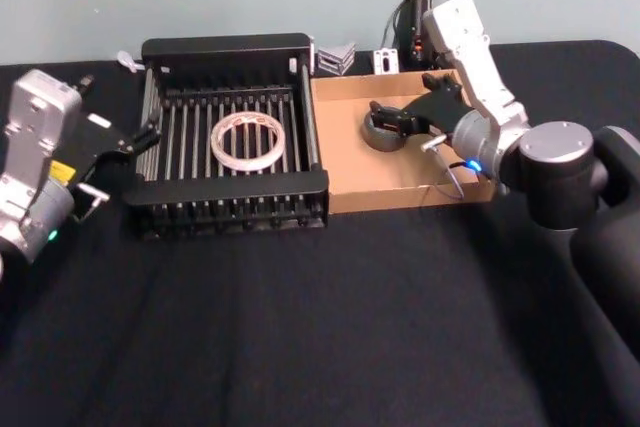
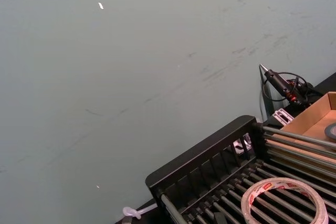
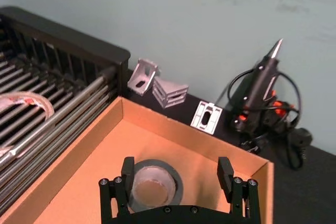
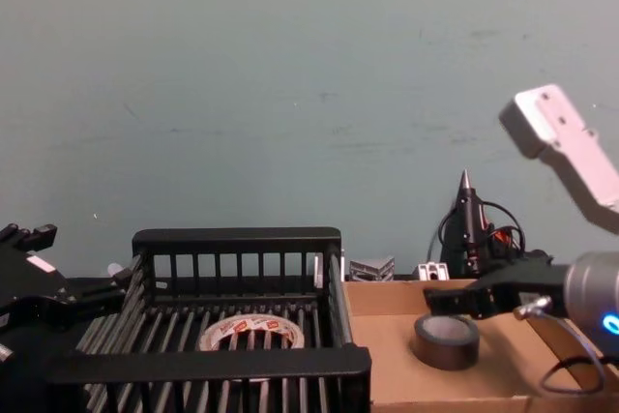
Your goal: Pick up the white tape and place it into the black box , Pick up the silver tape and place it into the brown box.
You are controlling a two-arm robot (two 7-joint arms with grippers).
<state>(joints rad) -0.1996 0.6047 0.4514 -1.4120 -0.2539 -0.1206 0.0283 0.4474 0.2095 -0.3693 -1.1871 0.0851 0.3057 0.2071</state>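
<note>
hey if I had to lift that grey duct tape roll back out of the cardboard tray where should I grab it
Probably from straight above: the thick dull-grey duct tape roll lies flat on the shallow brown cardboard tray, so pinch across its outer wall. The open right gripper doesn't straddle it that way yet.

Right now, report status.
Right gripper open over silver tape in brown box. Left gripper open beside black box, white tape inside. Nothing in the way.
</note>
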